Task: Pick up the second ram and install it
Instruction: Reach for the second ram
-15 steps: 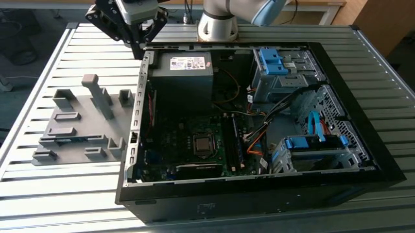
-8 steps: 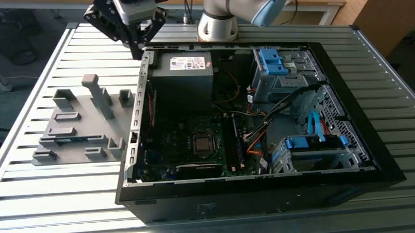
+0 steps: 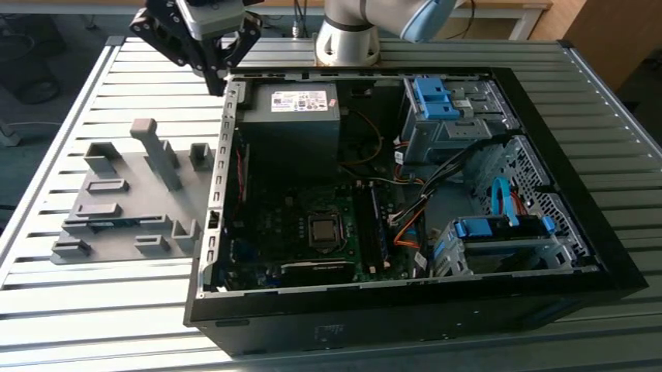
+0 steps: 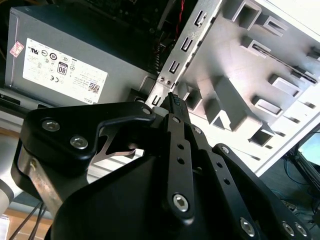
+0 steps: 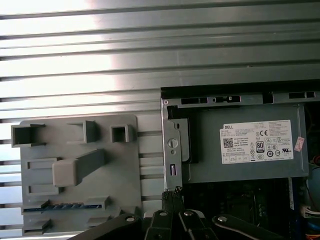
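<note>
Gripper (image 3: 217,84): pressed together, holding nothing, above the case's (image 3: 414,314) far corner on the exterior view's left.
Ram (image 3: 107,224): in a slot of the grey holder (image 3: 135,174) on the table (image 3: 93,310), left of the case.
Gap: well apart, ram nearer and further left.

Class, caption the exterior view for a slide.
Gripper by a corner of the open case; ram lies in the grey holder.
</note>
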`<state>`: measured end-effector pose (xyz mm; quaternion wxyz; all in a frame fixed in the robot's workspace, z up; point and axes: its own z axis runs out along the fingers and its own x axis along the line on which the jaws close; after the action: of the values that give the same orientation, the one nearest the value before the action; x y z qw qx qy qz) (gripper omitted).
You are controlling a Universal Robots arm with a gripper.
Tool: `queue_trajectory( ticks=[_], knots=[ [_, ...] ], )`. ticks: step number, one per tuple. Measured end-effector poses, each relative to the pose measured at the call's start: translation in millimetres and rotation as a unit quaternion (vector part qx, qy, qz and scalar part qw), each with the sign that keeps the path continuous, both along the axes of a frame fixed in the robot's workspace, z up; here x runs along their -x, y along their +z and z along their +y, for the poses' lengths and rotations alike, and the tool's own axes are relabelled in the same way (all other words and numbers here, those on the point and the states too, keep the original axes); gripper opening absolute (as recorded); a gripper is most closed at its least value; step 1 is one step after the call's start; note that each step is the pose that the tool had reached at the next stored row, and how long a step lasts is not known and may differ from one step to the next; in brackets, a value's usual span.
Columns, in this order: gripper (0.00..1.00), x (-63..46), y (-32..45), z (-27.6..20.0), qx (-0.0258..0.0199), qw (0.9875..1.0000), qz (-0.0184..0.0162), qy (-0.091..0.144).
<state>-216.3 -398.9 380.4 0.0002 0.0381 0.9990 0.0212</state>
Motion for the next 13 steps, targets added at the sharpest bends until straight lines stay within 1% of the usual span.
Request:
queue_trajectory(
  ticks=[13],
  knots=[
    [0.11, 5.8, -0.6, 0.0, 0.0, 1.0, 0.0004, 0.0]
  ],
)
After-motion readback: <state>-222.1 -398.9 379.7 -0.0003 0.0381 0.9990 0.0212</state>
